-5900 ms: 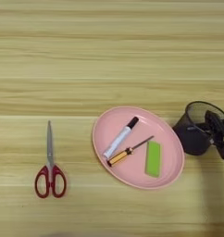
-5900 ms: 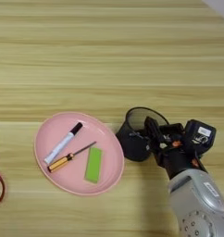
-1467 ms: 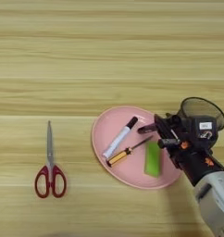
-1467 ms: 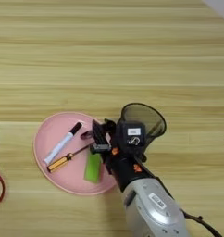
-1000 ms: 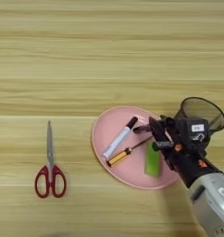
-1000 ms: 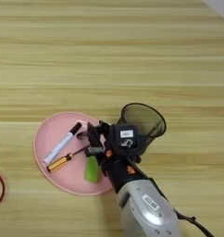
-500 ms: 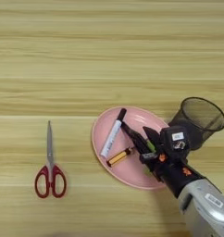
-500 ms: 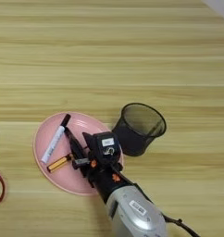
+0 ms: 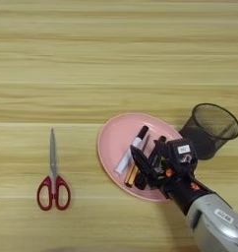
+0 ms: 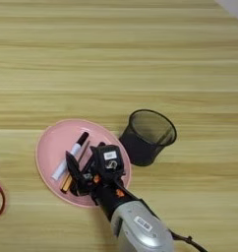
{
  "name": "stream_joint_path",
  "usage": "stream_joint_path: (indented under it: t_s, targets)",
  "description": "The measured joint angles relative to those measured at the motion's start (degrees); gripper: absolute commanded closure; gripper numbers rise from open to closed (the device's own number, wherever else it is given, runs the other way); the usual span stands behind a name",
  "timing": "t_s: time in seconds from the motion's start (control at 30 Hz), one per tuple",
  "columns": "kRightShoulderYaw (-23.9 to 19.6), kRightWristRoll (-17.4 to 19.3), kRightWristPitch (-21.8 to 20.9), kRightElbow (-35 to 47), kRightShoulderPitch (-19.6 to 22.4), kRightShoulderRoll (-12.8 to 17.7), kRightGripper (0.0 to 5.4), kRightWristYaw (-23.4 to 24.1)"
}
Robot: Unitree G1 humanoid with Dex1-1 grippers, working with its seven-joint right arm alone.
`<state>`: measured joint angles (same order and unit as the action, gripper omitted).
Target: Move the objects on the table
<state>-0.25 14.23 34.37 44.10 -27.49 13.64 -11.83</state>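
The round black wire-mesh pen cup (image 9: 210,129) stands upright on the wooden table (image 9: 116,59), just right of a pink plate (image 9: 112,141). My right gripper (image 9: 146,157) hangs low over the plate's right half with its two black fingers spread apart, pointing up-left. Between and under them lies a screwdriver with an orange-yellow handle (image 9: 130,174), partly covered. No all-black marker shows clearly apart from this. The white marker with black cap (image 9: 131,150) rests on the plate just left of the fingers.
Red-handled scissors (image 9: 53,178) lie shut on the table, well left of the plate. My silver forearm (image 9: 217,224) comes in from the bottom right corner. Bare wood stretches across the whole far half of the table.
My gripper has moved left from beside the cup to over the plate. The white marker has been pushed and turned on the plate. The green block seen earlier is now covered by the gripper.
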Motion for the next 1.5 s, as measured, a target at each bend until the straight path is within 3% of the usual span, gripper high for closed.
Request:
stream_joint_path:
  t_s: [0.47, 1.03, 1.23, 1.5]
  targets:
    - [-0.07, -1.12, -0.03, 0.03, 0.11, -0.08, 0.03, -0.02]
    - [-0.71, -1.2, 0.03, 1.05, 0.39, -0.2, 0.03, 0.02]
    - [-4.1, -1.02, 0.24, 2.5, 2.28, 0.1, 0.03, -0.03]
    - [-17.72, 2.86, 2.77, 3.32, 7.8, 2.58, 0.03, -0.19]
